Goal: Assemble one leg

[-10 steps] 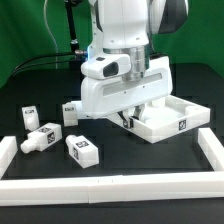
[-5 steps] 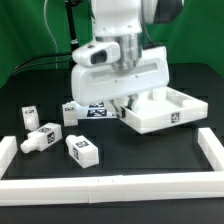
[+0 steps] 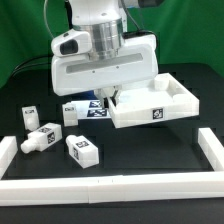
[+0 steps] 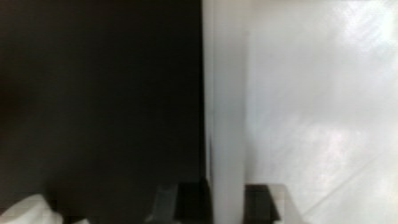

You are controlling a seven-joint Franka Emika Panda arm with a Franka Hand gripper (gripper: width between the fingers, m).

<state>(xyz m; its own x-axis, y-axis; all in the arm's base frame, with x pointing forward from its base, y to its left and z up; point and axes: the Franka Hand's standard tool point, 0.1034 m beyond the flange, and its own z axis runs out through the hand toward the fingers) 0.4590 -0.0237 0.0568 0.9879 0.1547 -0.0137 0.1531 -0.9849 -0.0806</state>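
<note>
Several white legs with tag stickers lie on the black table at the exterior view's left: one (image 3: 30, 116) at the back, one (image 3: 40, 137) in front of it, one (image 3: 82, 150) nearer the middle, one (image 3: 72, 111) by the arm. My gripper (image 3: 110, 100) is shut on the rim of the large white square panel (image 3: 150, 105) and holds it tilted above the table, apart from all the legs. In the wrist view the fingertips (image 4: 187, 202) sit on either side of the panel's edge (image 4: 302, 110), with my gripper (image 4: 224, 205) closed on it.
White border rails run along the front (image 3: 100, 186), the exterior view's left (image 3: 8, 150) and right (image 3: 212, 146) of the table. The marker board (image 3: 95, 110) shows partly under the arm. A green backdrop stands behind.
My gripper has moved up and to the exterior view's left, carrying the white panel with it. The legs have not moved.
</note>
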